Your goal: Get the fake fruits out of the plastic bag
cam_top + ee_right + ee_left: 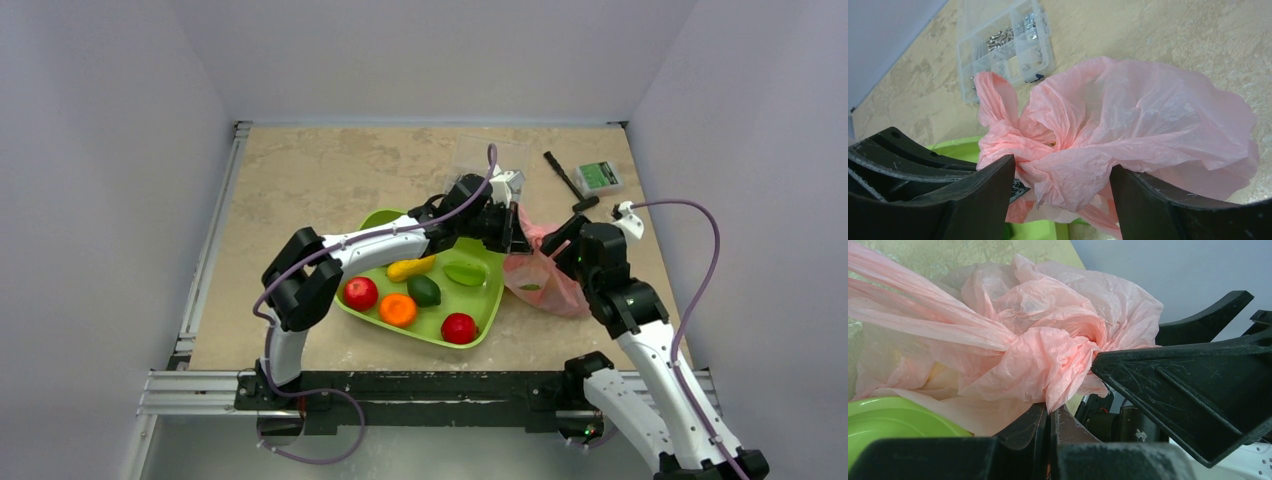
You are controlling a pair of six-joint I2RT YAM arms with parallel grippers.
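The pink plastic bag (548,280) lies crumpled just right of the green tray (380,217). My left gripper (518,232) is shut on a fold of the bag's bunched top (1048,360), with the fingers closed together (1052,410). My right gripper (556,250) is open, its fingers on either side of the same bunched top (1062,167), and the bag (1148,115) billows behind it. A small green shape (530,287) shows through the bag, and a pale yellow patch (937,376) shows in the left wrist view. The banana and the grape bunch are hidden.
The tray holds two red round fruits (360,292), an orange one (398,309), a dark green one (424,290), a stubby yellow one (411,267) and a light green piece (463,272). A clear parts box (487,158) (1005,47), a black tool (568,180) and a small green-lidded box (600,176) lie at the back.
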